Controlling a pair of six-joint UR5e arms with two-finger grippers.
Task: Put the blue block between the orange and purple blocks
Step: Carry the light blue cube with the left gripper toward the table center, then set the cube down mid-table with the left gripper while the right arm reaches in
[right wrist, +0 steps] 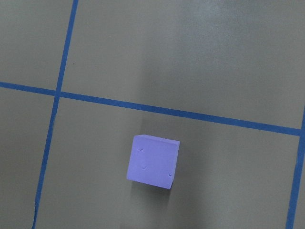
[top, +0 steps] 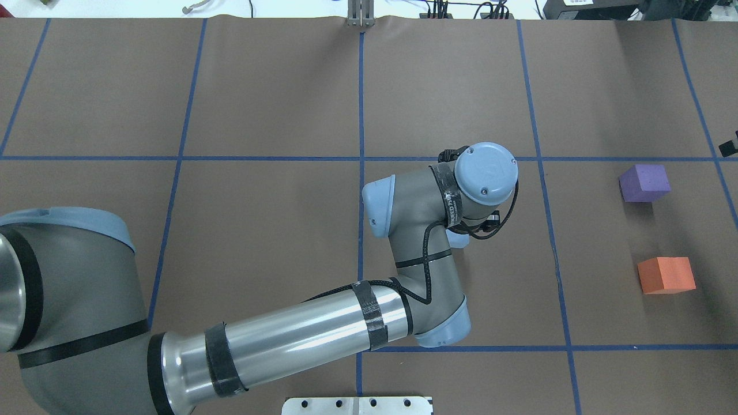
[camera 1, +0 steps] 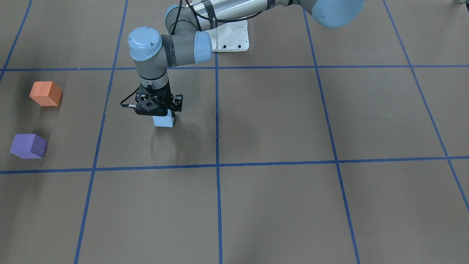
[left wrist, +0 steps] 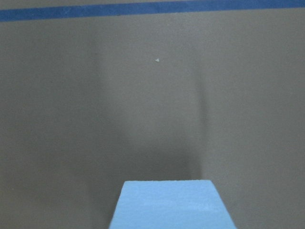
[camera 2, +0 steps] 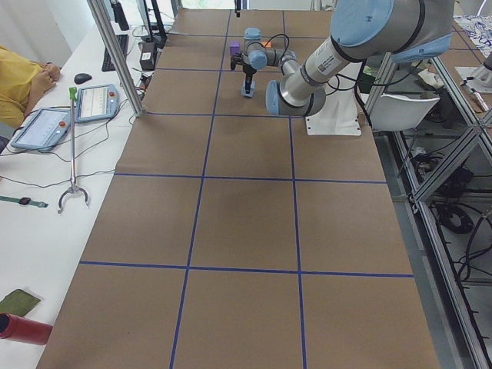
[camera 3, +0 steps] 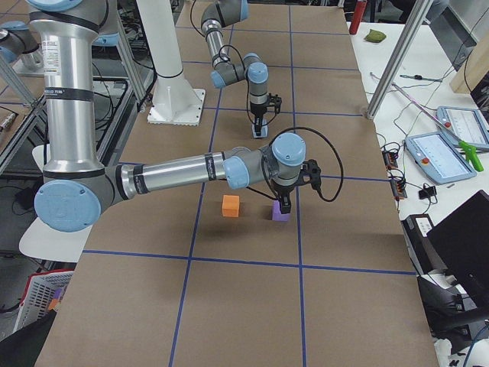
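While the left pincer sits right on top of the blue block, jaws drawn narrow against its sides as far as the front-facing view shows, the block is at mid-worktop. Whether it has cleared the surface can't be told.

Now the line that matters: the gap lies off to the robot's right of that pincer, well apart. The orange block is on the robot's near side of it and the purple block on the far side. That reads as a straight sideways carry to the right.

The right pincer hangs high above the purple block, nearer the gap, and it is wide open.
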